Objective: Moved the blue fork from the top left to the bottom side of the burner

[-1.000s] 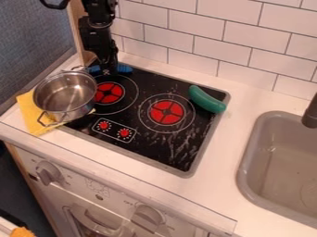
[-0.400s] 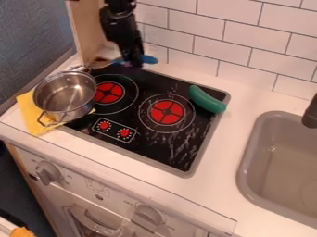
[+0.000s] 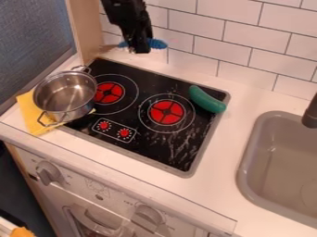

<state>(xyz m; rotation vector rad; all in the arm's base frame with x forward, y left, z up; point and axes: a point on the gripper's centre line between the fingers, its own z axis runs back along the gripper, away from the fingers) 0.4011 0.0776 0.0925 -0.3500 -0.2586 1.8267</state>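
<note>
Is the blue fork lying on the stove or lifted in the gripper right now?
Lifted: the fork sticks out on both sides of the gripper, raised above the stove.

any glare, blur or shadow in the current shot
Camera view: whitish streaks, glare or smudges, I can't tell which, on the black glass cooktop; bright highlights inside the shiny steel pot; black two-finger gripper dark, with little surface detail.

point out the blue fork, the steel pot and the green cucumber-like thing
blue fork: point(image 3: 160, 44), camera view, its right end beside the pincer
steel pot: point(image 3: 66, 93), camera view, inside base
green cucumber-like thing: point(image 3: 207, 99), camera view, middle of its body
</note>
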